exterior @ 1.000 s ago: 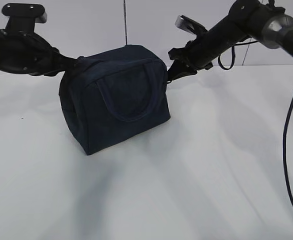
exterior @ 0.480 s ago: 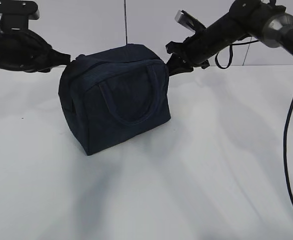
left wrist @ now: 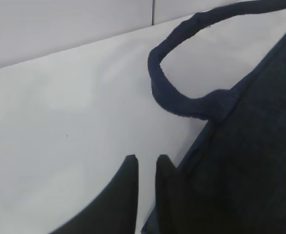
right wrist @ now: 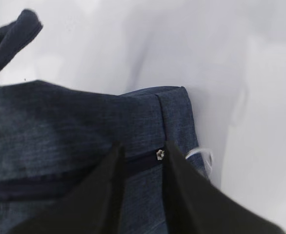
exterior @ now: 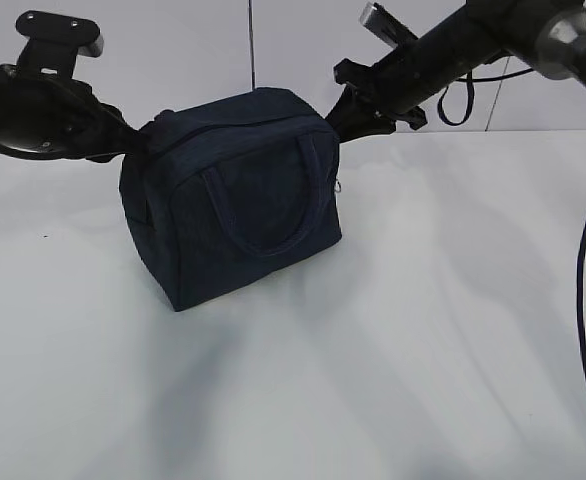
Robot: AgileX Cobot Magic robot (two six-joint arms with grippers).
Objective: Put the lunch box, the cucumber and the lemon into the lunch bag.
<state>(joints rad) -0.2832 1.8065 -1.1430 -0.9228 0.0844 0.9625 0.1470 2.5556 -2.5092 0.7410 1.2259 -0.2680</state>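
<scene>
On the left of the exterior view, the black left arm reaches in from the edge, and its left gripper ends at the upper left corner of the boxy dark navy fabric lunch bag. In the left wrist view the two black fingers stand only a narrow slit apart, with bare white desk showing through the slit. The right-hand finger lies against the bag's fabric edge; nothing sits between the pair, so they grip nothing that can be seen. Just ahead of them one navy loop handle curls up off the bag's side.

The lunch bag stands upright on the white desk, left of the middle, one corner turned toward the camera. Its long axis runs from near left to far right, and its top seam follows the same line. The front loop handle hangs flat against the near face. A small metal ring shows at the right edge. The zipper along the top looks drawn closed.

On the right, the black right arm slants down from the upper right corner, and its right gripper ends at the bag's upper right corner. In the right wrist view its fingers are parted a moderate way, astride the dark zipper line near its end, where a small metal stud sits. They hover just over the fabric, clasping nothing.
</scene>
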